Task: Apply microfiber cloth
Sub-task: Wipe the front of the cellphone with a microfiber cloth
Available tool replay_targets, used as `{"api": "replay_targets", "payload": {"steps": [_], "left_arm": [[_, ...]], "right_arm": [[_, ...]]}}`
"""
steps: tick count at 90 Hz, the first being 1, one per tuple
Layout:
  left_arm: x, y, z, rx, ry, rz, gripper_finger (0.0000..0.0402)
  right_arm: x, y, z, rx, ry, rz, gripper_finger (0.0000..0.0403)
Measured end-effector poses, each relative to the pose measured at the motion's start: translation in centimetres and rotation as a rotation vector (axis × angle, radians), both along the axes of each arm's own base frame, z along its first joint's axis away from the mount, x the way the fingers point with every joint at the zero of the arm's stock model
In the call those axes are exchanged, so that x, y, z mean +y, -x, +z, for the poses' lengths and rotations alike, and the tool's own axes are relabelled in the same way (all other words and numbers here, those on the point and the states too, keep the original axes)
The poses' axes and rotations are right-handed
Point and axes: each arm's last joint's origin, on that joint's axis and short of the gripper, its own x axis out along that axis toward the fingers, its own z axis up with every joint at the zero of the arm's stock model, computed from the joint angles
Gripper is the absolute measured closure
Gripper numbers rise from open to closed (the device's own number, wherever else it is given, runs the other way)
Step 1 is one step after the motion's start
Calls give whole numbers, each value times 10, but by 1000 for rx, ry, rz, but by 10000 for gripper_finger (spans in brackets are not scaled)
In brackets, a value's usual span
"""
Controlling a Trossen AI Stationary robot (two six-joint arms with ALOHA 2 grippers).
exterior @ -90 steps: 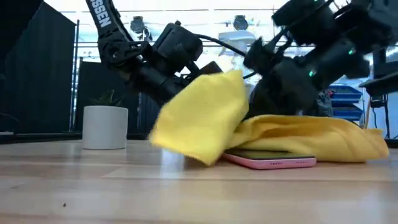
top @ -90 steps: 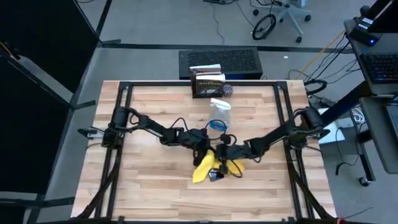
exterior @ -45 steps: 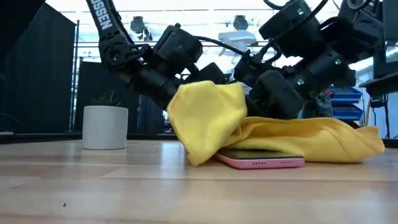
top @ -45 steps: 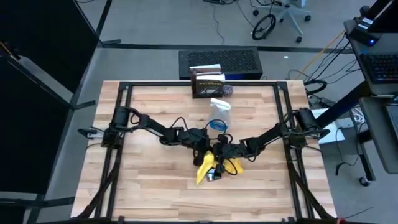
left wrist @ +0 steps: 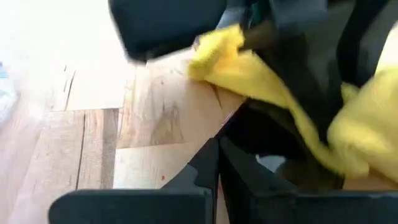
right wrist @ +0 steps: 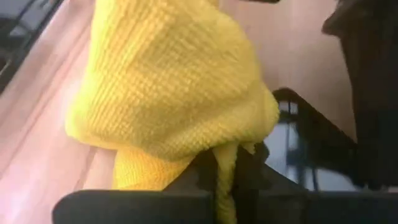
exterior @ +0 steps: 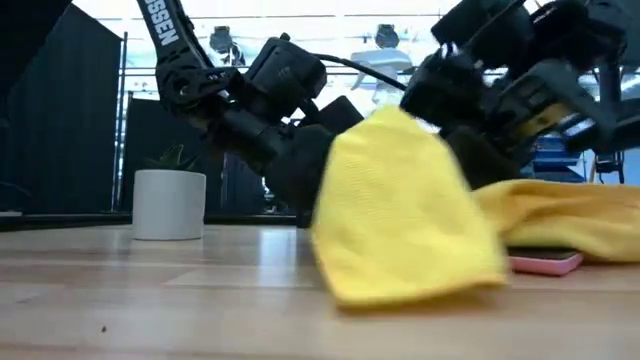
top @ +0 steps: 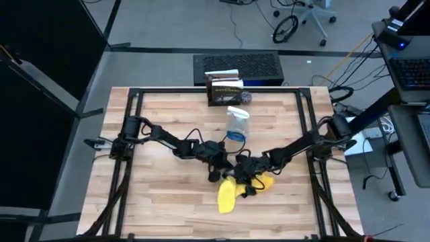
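The bright yellow microfiber cloth (top: pixel 228 195) lies bunched over a dark smartphone with a pink edge (exterior: pixel 545 263) near the table's middle. One lobe of the cloth (exterior: pixel 400 220) bulges toward the near edge, and another lobe (top: pixel 266 180) lies to the right. My right gripper (top: pixel 243 183) is shut on the cloth above the phone's screen (right wrist: pixel 305 146). My left gripper (top: pixel 216 173) is shut, with its tips low at the phone's left edge (left wrist: pixel 261 134). My right gripper pinches a bunched fold of the cloth (right wrist: pixel 225 155) between its two fingers, several layers thick. It comes in slanting down from the table's right. The cloth bulges ahead of the fingers and rests on the phone and the table. My left gripper: I cannot tell whether its shut tips touch the phone.
A clear spray bottle (top: pixel 236 124) stands just beyond the grippers. A dark box (top: pixel 224 91) sits at the far edge. A white plant pot shows at the left in the low view. Bare wood lies toward the near edge.
My right gripper has swept back and forth, ending nearer the table's near edge, and has dragged the cloth with it. The cloth's left lobe has swung forward and hides more of the phone in the low view. My left gripper has stayed by the phone.
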Motion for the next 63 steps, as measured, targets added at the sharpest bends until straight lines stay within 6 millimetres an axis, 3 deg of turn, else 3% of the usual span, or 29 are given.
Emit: {"api": "replay_targets", "payload": {"steps": [10, 26, 34, 50, 63], "left_arm": [[0, 0, 0, -1, -3, 4, 402], [1, 0, 0, -4, -5, 7, 402], [1, 0, 0, -6, -5, 8, 402], [1, -1, 1, -14, -5, 9, 402], [1, -1, 1, -16, -6, 10, 402]], "right_arm": [[-3, 10, 24, -16, 26, -23, 401], [-11, 8, 42, -141, 133, -191, 401], [-14, 2, 33, -147, 167, -225, 401], [-17, -16, -4, -142, 146, -266, 401], [-15, -19, -27, -82, 147, -276, 401]]}}
